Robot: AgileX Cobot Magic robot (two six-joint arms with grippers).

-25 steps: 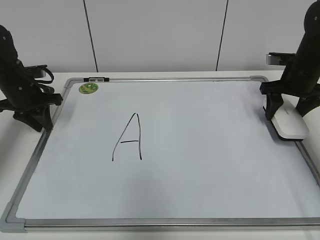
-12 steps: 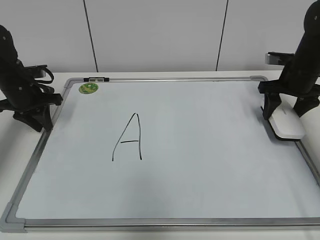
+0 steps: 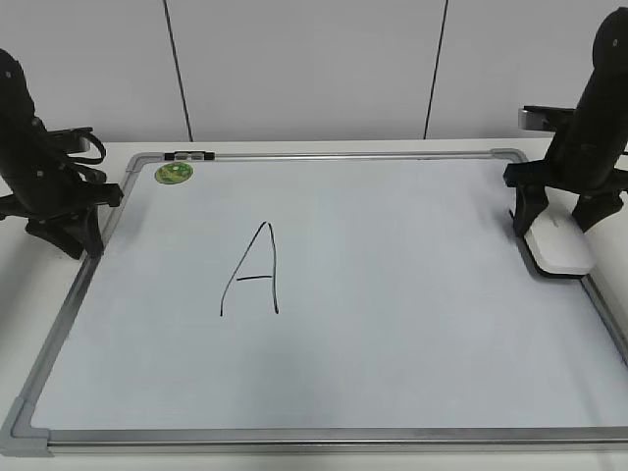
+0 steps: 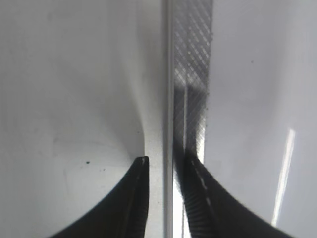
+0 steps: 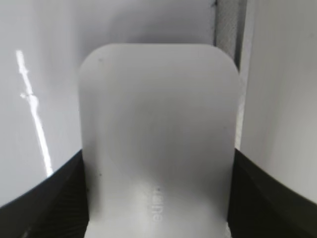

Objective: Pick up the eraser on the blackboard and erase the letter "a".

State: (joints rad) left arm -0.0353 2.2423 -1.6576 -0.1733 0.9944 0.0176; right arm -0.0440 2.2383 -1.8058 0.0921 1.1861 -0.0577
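The eraser (image 3: 558, 244) lies at the right edge of the whiteboard (image 3: 392, 324), at about 3 o'clock on its surface, its far long side overlapping the grey metal frame (image 3: 602, 304). It looks like a light, rigid block of smooth white plastic with rounded corners — stiff enough to take a firm squeeze, but probably slick along its sides, so the sensible hold is across the two long flanks near the middle, low enough that the block cannot tip when it is dragged. The right gripper (image 3: 559, 218) stands over it at the 12 o'clock end, and in the right wrist view the two dark fingers (image 5: 44, 198) flank the eraser (image 5: 158, 144) at 8 and 4 o'clock, their inner faces meeting its white sides with no gap visible; the jaws appear clamped on the block at its own width, though whether it is lifted off the board cannot be told. The left gripper (image 3: 59, 231) sits at the board's 9 o'clock edge, and its wrist view shows the jaws parted only narrowly, straddling the thin rail of the frame (image 4: 169, 99) — holding nothing. Only a large capital "A" (image 3: 252, 270) shows on the board, left of centre; no small "a" is visible in any view.
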